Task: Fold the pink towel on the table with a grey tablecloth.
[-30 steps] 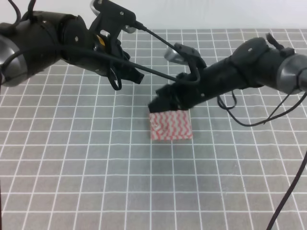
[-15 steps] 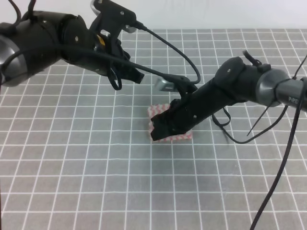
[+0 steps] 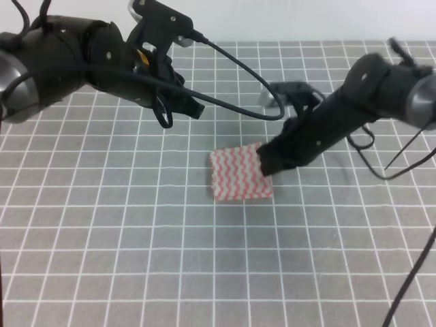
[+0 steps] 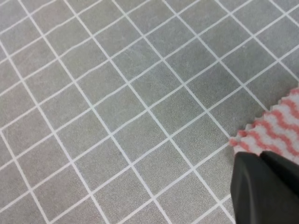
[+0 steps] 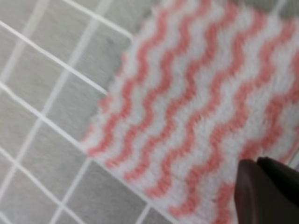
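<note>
The pink towel point(image 3: 238, 174) lies flat as a small folded square with pink-and-white zigzag stripes, in the middle of the table with a grey tablecloth point(image 3: 136, 238). My right gripper point(image 3: 271, 159) sits low at the towel's right edge. In the right wrist view the towel point(image 5: 196, 102) covers the centre and right of the frame, and the right gripper point(image 5: 257, 167) has its dark fingers pressed together, with no cloth visible between them. My left gripper point(image 3: 185, 103) hovers up and to the left, apart from the towel. In the left wrist view the left gripper point(image 4: 260, 161) is shut beside a towel corner point(image 4: 275, 130).
The grey cloth with its white grid point(image 4: 117, 93) spreads in every direction around the towel. Black cables point(image 3: 238, 61) hang from both arms above the far half of the table. A pale wall borders the far edge.
My right gripper passed forward and left over the towel, then drew back to its right edge, leaving the whole towel uncovered. The left arm stayed still.
</note>
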